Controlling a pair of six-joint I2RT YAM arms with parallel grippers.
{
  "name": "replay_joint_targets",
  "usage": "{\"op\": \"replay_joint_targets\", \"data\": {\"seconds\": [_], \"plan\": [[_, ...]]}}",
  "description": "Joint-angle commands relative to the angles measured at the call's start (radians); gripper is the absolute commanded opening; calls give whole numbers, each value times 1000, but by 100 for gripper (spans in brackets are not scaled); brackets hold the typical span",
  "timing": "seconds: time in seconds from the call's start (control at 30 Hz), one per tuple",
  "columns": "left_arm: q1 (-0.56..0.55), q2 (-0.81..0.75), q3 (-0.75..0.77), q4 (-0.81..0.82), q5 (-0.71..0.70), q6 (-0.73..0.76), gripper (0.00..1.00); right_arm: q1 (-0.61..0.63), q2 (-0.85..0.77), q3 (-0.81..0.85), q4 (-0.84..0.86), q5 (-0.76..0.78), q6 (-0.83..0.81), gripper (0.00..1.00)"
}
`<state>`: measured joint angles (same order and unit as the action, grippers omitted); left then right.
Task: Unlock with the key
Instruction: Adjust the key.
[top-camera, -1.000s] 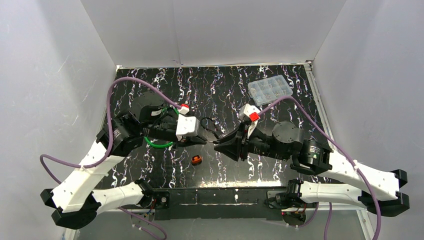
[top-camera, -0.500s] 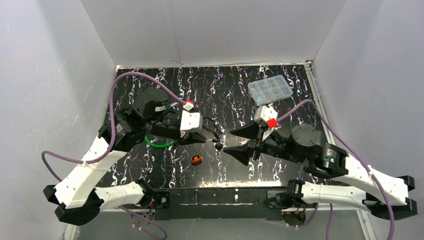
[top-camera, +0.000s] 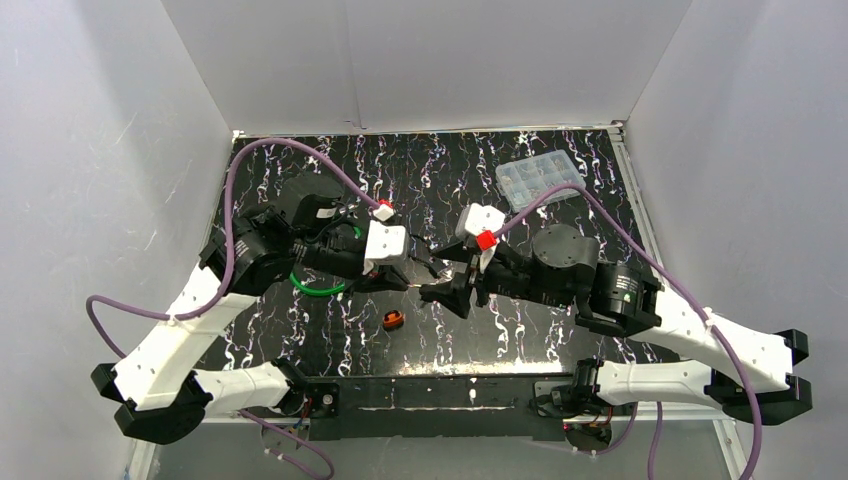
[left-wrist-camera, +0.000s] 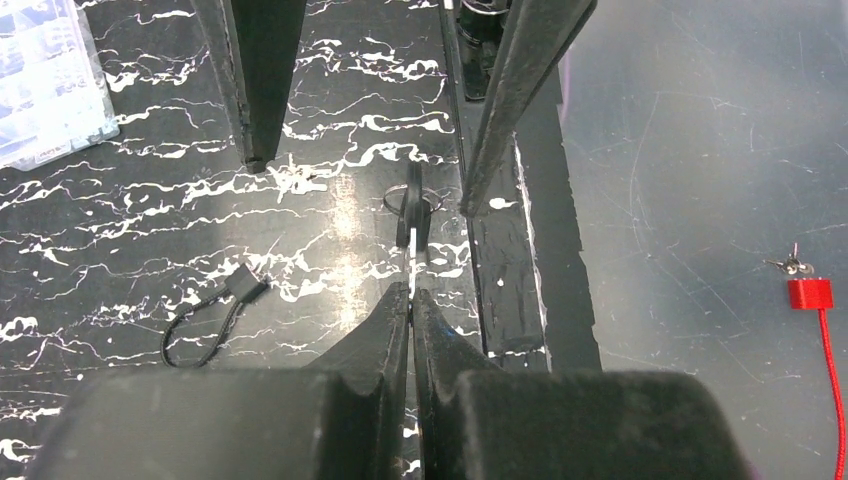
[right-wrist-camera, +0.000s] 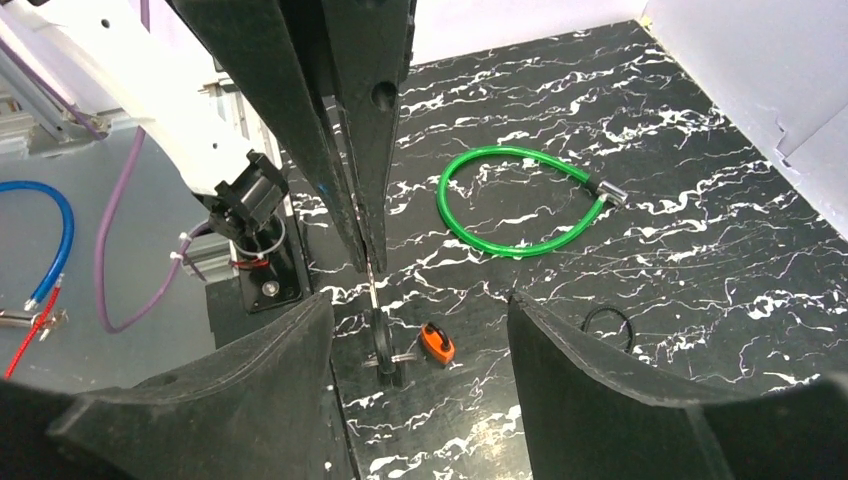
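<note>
My left gripper (top-camera: 412, 281) (left-wrist-camera: 411, 295) is shut on the blade of a small key (left-wrist-camera: 412, 210) and holds it above the table. The key's black head and ring point toward my right gripper. My right gripper (top-camera: 437, 280) (right-wrist-camera: 420, 300) is open, one finger on each side of the key head (right-wrist-camera: 383, 350), not touching it. A small orange padlock (top-camera: 393, 320) (right-wrist-camera: 436, 343) lies on the black marbled table below the grippers. A green cable lock loop (top-camera: 318, 285) (right-wrist-camera: 520, 200) lies behind the left gripper.
A clear plastic organizer box (top-camera: 540, 182) (left-wrist-camera: 40, 80) sits at the back right. A small black cord loop (left-wrist-camera: 205, 320) (right-wrist-camera: 605, 325) lies on the table. The black base strip (top-camera: 430, 392) runs along the near edge. White walls enclose the table.
My right gripper opened and drew back to the right, then moved left again so its open fingers now flank the key head. My left gripper kept hold of the key, shifting slightly.
</note>
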<state>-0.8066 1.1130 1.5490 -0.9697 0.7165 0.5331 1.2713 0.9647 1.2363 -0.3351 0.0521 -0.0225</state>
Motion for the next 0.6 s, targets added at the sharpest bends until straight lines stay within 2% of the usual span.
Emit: {"op": "replay_joint_targets", "data": {"seconds": [0.0, 0.2, 0.37, 0.57], "plan": [[5, -11, 40, -51, 34, 13, 0, -17, -1, 78, -41, -41, -4, 72], [5, 9, 84, -110, 48, 17, 0, -23, -5, 61, -32, -68, 15, 71], [4, 14, 88, -135, 54, 27, 0, -25, 19, 63, -29, -123, 36, 64], [5, 8, 76, -133, 49, 23, 0, -26, 32, 18, 32, -149, 89, 65]]}}
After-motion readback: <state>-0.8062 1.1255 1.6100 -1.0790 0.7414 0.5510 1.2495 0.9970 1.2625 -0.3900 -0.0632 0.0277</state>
